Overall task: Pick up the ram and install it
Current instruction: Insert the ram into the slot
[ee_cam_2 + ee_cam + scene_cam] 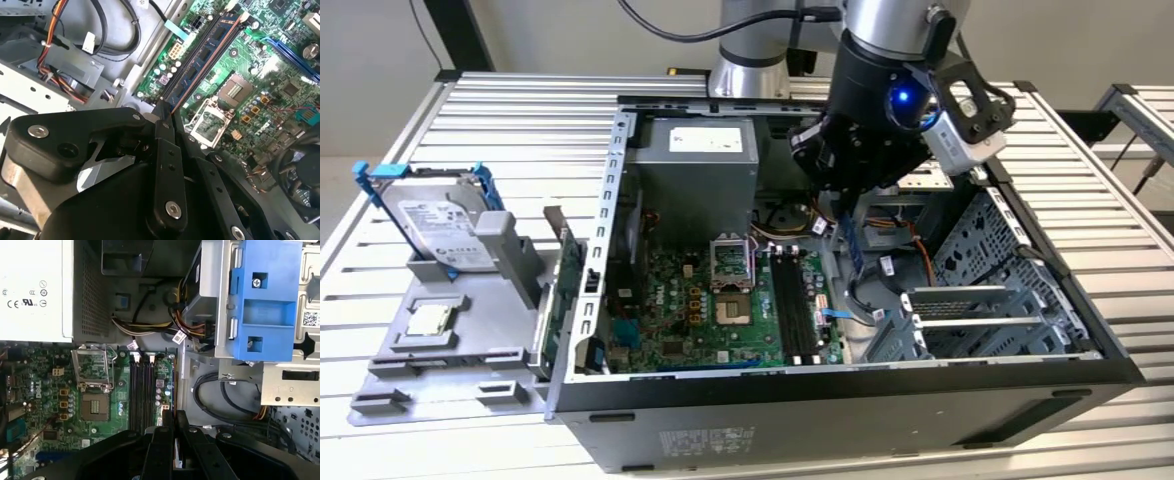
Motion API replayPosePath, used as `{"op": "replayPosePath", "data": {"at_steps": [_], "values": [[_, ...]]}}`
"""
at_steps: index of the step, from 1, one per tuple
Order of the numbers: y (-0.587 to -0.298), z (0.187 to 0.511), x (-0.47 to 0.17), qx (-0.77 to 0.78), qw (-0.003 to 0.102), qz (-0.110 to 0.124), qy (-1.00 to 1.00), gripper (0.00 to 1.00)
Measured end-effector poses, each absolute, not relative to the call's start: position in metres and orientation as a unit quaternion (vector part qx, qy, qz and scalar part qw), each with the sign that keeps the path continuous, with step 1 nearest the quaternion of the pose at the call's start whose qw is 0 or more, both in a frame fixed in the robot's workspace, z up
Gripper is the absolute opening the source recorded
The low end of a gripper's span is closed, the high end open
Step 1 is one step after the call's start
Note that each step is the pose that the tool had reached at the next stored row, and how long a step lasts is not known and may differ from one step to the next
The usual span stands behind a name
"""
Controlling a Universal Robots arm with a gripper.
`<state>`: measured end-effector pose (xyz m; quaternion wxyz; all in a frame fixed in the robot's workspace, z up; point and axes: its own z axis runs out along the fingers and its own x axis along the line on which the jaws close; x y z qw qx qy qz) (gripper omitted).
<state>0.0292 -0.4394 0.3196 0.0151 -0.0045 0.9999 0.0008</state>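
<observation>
My gripper [843,207] hangs inside the open computer case [607,190] and is shut on the ram [849,250], a thin blue-green stick that points down from the fingers. In the second wrist view the ram [205,55] runs away from the closed fingertips [163,125], showing dark chips and an orange edge. It hangs over the motherboard [674,300], close to the black memory slots [790,290] and just to the exterior view's right of them. In the first wrist view the gripper [173,416] sits near one end of those slots [142,390].
A grey hard drive in a blue frame [443,232] and a small silver processor chip [428,320] rest on a grey tray [480,300] to the exterior view's left of the case. The power supply [700,160], loose cables [867,300] and a drive cage [987,270] crowd the case.
</observation>
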Motion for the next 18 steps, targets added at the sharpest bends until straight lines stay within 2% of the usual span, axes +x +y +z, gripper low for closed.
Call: {"op": "replayPosePath", "data": {"at_steps": [6, 18], "values": [[-0.449, 0.313, 0.028, -0.003, 0.012, 0.000, 1.000, 0.00], [-0.454, 0.292, 0.017, 0.013, 0.012, 0.000, 1.000, 0.00]]}}
